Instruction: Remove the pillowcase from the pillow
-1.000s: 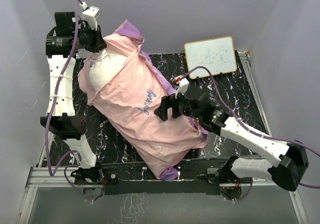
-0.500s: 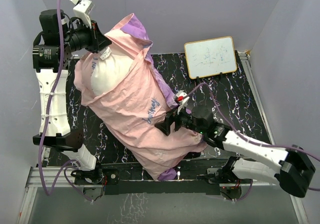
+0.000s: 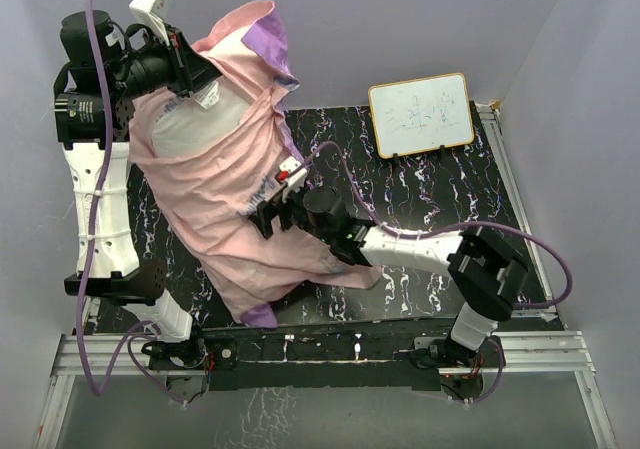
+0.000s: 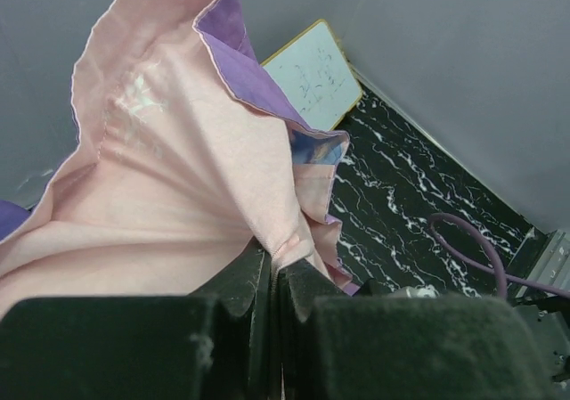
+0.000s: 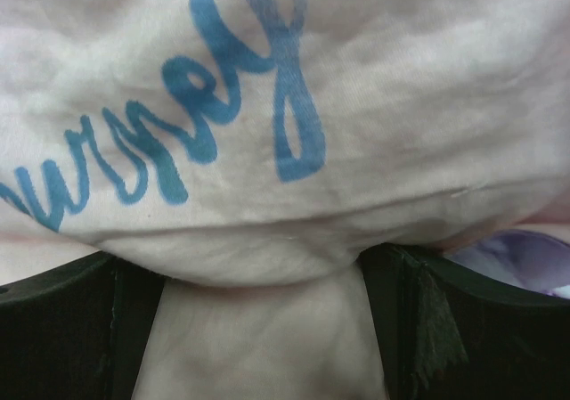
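Observation:
The pillowcase (image 3: pixel 225 194) is turned pale pink side out with blue lettering, a purple flap at its top. It hangs slanting from the upper left down to the table's front. The white pillow (image 3: pixel 195 129) shows inside its open mouth. My left gripper (image 3: pixel 205 72) is raised high at the far left, shut on the pillowcase's edge (image 4: pixel 178 168); the left wrist view shows the left gripper (image 4: pixel 274 256) pinching the fabric. My right gripper (image 3: pixel 262 214) is at the bundle's middle. In the right wrist view the right gripper (image 5: pixel 267 329) clamps a thick fold of the pillowcase (image 5: pixel 267 195).
A small framed whiteboard (image 3: pixel 421 112) leans at the back right, also in the left wrist view (image 4: pixel 312 75). The black marbled table (image 3: pixel 450 199) is walled by grey panels. A metal rail (image 3: pixel 330 349) runs along the front. Purple cables trail from both arms.
My left gripper has risen and pulled the pillowcase edge up and left. My right gripper has moved left across the table with the bundle's middle. The bundle hangs steeper and narrower.

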